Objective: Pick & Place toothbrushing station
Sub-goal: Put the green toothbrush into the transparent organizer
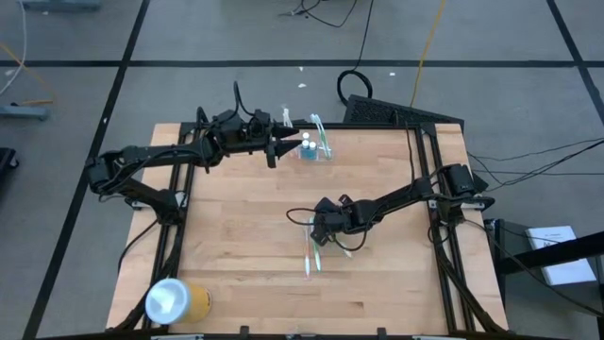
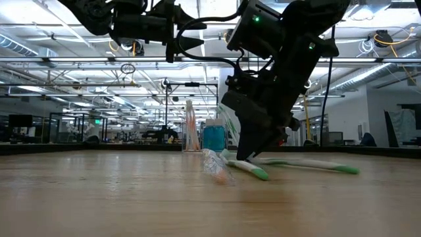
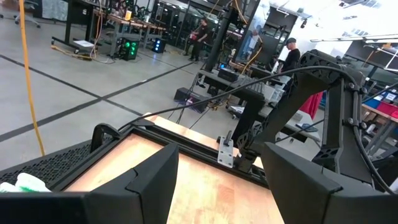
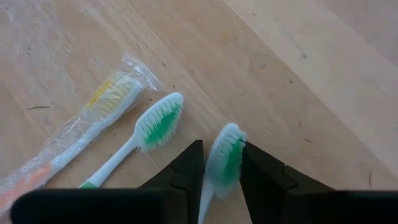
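Now right tool [image 4: 222, 163] pinching green toothbrush [image 4: 225, 158] at bristle head, mid-counter [image 1: 236, 246]; lift straight, avoid neighbouring brushes. Left tool [image 1: 286, 145] released, hovering by far station [image 1: 316, 148].

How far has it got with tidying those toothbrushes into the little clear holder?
Partly done. The clear holder at the table's far side already has toothbrushes standing in it. The right hand is closing on a green-bristled toothbrush. Another green one and a wrapped toothbrush lie loose on the wood. The left hand waits, open, beside the holder.
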Robot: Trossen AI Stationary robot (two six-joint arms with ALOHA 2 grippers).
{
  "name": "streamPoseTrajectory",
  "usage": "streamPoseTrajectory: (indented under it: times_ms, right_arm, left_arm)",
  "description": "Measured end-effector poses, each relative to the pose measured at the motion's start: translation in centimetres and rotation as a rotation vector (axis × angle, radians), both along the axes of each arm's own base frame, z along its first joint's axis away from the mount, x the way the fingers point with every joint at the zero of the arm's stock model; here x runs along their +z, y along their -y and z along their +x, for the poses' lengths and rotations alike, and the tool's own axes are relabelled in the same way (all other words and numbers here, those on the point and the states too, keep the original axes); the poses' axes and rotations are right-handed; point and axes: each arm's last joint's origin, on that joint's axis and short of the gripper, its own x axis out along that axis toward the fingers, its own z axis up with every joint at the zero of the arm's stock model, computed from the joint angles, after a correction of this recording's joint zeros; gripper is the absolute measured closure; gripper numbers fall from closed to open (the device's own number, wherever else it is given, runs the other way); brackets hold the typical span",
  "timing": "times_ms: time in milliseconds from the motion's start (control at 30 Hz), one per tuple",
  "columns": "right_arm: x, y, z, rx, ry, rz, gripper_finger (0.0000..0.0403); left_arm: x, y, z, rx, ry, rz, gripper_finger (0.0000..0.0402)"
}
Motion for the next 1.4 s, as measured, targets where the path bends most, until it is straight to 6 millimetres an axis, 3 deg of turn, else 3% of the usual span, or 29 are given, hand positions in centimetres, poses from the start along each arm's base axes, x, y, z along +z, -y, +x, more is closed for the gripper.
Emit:
streamPoseTrajectory:
  times_ms: [167, 333, 633, 867, 1033, 1233, 1400]
  right_arm:
    - [0.1, 0.0, 0.0, 0.028, -0.002, -0.007, 0.0344]
    - [1.5, -0.1, -0.4, 0.108, 0.003, -0.015, 0.0353]
    - [7.5, 0.2, -1.3, 0.218, 0.166, -0.142, 0.0351]
    - [10.9, 0.8, -3.5, 0.243, 0.286, -0.330, 0.0350]
    - [11.3, 2.0, -5.3, 0.218, 0.479, -0.395, 0.0350]
    - [10.2, 4.4, -7.1, 0.134, 0.769, -0.499, 0.0350]
    - [9.1, 7.0, -8.4, 0.069, 0.892, -0.556, 0.0350]
  left_arm:
    - [0.0, 0.0, 0.0, 0.000, 0.000, -0.001, 0.0165]
    - [0.0, 0.0, 0.0, 0.000, 0.000, -0.001, 0.0165]
    - [0.0, 0.0, 0.0, 0.000, 0.000, -0.001, 0.0165]
    - [0.1, 0.0, 0.0, 0.000, 0.006, -0.001, 0.0165]
    - [0.1, 0.0, 0.0, 0.001, 0.009, 0.002, 0.0165]
    - [0.1, 0.0, 0.0, 0.001, 0.007, 0.002, 0.0165]
    - [0.1, 0.0, 0.0, 0.001, 0.007, 0.002, 0.0165]
